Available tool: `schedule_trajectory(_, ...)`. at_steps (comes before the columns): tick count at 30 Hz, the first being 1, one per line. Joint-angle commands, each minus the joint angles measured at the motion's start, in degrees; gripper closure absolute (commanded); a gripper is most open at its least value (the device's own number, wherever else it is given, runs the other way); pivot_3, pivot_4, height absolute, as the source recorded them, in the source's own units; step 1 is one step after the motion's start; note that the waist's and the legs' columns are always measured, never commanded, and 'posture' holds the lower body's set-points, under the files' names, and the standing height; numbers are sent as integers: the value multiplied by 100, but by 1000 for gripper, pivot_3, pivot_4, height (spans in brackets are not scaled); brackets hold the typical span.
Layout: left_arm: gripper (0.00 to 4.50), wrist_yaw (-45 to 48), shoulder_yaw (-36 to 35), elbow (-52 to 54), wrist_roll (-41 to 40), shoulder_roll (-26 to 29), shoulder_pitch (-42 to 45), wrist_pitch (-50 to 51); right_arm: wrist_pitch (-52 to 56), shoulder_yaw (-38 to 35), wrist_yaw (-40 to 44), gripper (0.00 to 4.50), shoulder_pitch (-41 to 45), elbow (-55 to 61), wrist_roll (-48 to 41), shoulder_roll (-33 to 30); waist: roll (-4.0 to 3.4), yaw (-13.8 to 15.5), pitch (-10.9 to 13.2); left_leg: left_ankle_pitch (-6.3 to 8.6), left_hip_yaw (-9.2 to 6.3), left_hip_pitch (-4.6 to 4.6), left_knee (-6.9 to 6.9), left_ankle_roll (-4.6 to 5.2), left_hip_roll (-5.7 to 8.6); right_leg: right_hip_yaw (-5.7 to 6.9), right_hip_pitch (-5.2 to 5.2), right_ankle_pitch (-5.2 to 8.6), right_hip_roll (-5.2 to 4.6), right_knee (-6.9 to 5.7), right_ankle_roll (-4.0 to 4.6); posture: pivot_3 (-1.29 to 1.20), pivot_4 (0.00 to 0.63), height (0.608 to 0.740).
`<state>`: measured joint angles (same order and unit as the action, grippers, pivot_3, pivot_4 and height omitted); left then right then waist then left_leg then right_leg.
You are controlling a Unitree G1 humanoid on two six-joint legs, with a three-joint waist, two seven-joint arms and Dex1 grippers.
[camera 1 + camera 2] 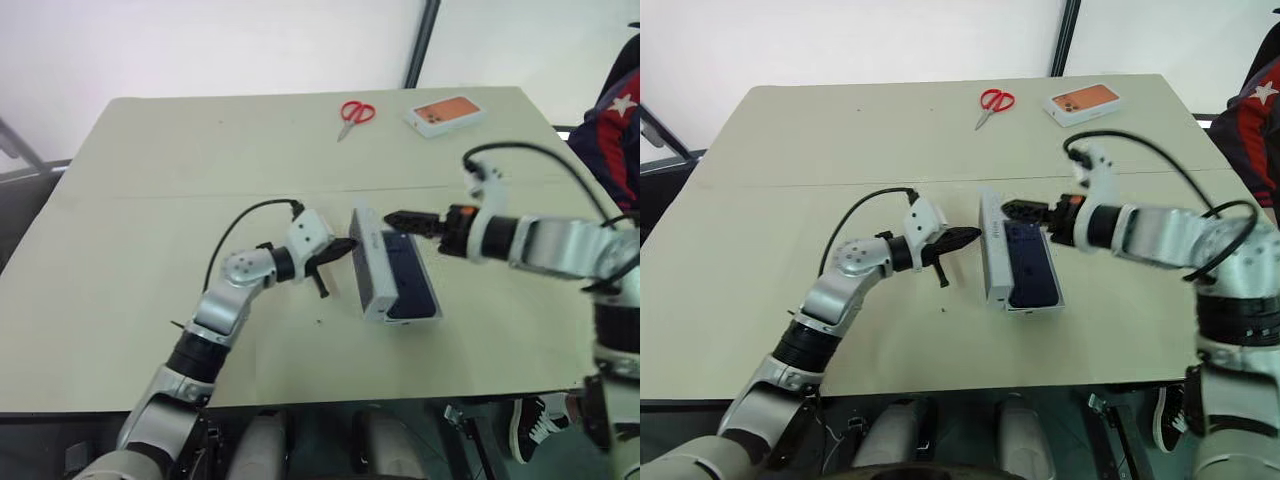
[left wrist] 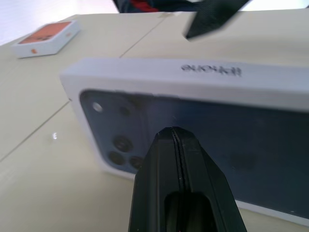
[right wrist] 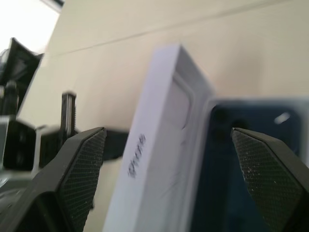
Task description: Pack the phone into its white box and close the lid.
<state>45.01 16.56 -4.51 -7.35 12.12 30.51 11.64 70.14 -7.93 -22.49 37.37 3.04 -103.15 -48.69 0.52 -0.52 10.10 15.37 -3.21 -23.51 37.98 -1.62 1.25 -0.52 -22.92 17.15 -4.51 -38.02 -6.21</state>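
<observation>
The white rectangular cardboard lid (image 1: 397, 276), its top bearing a dark blue phone picture and its white side printed with a brand name, sits near the middle of the pale beige bench (image 1: 150, 200), stood on its left long side with its right long side raised; from these angles it cannot be told how fully it seats on whatever lies beneath. The left gripper (image 1: 340, 250), black jaws pressed together, points level at the lid's phone picture from just beside it; contact cannot be confirmed. In the left wrist view the shut jaws sit right in front of the printed camera cluster. The right gripper (image 1: 1025, 212), jaws spread wide, hovers over the lid's far end, pinching nothing; in the right wrist view its two textured fingers (image 3: 79, 169) flank the lid's far corner without touching it. Well apart, at the bench's far edge, lie red-handled scissors (image 1: 355, 115) and an orange-topped white box (image 1: 445, 114). A person in dark blue and red clothing (image 1: 615, 130) stands at the right edge.
</observation>
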Motion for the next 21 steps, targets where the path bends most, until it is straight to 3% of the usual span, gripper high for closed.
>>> schedule_trajectory(1,4500,77,245,118,44,-218,199,-100,38,65,743,167,28,20,939,-248,0,-3,0,0,-1,0,0,0,0,0,1,0,0,1,0,0,150,740)
schedule_trajectory(7,4500,-35,179,186,-89,-461,205,87,-280,586,2251,167,-43,356,3025,-677,-1,-17,0,0,0,0,0,1,1,-1,-1,0,0,0,0,0,150,740)
schedule_trajectory(10,4500,-81,-138,463,-305,-315,145,355,-774,1156,3143,1097,-137,726,4317,-1095,-3,-25,1,1,-1,1,-1,1,-1,-1,-5,0,2,-3,0,0,150,740)
schedule_trajectory(16,4500,-205,-499,927,-290,312,-83,700,-1734,1955,4540,4133,-300,1148,6212,-1604,-5,-16,1,0,0,1,-1,0,0,-2,-9,0,2,-3,-1,0,150,740)
schedule_trajectory(17,4500,-219,-531,956,-238,454,-133,792,-1873,2055,4735,4407,-333,1258,6464,-1661,-5,-13,1,0,0,1,-1,0,0,-2,-9,0,1,-3,-1,0,150,740)
schedule_trajectory(21,4500,-178,-401,961,6,923,-284,1031,-2409,2354,5337,4407,-534,1616,7384,-1759,-5,-10,2,0,-3,1,-1,0,1,-1,-9,0,0,-3,-1,0,150,740)
